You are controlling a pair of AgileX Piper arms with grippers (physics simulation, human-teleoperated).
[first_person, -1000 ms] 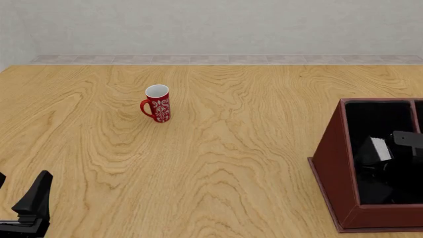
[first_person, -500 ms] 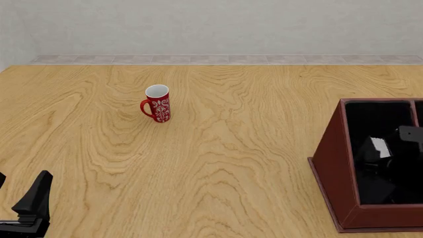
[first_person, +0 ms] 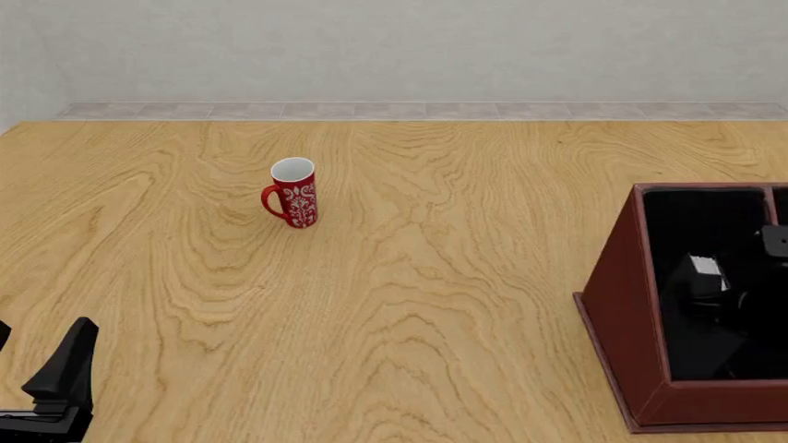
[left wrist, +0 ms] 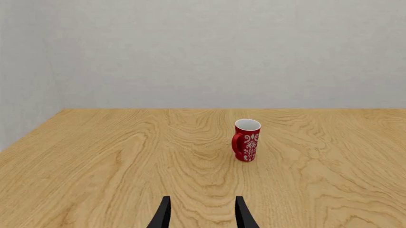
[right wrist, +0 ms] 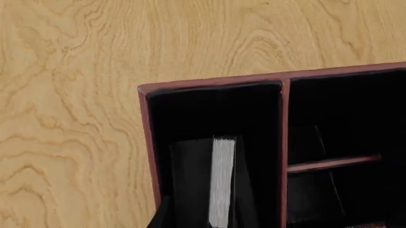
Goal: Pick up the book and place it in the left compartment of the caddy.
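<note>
The black book [right wrist: 190, 185] stands inside the caddy's [right wrist: 209, 84] left compartment [right wrist: 209, 114], white page block up. In the front view only its white edge [first_person: 704, 267] shows in the compartment [first_person: 702, 217] of the red-brown caddy [first_person: 622, 323]. My right gripper [right wrist: 206, 216] hangs over the book with its jaws spread on either side. One finger [right wrist: 159, 216] shows beside the cover; the other is lost against the black lining. My left gripper [first_person: 35, 355] is open and empty at the near left, and it also shows in the left wrist view [left wrist: 201, 213].
A red mug [first_person: 293, 194] with a white pattern stands upright on the wooden table, far left of the caddy; it also shows in the left wrist view [left wrist: 246, 140]. The caddy's divider [right wrist: 284, 142] separates smaller sections on the right. A wall closes off the far table edge.
The dark part of my right arm over the caddy has moved up and to the right. The book's white edge has stayed nearly in place and looks smaller. The left arm has not moved.
</note>
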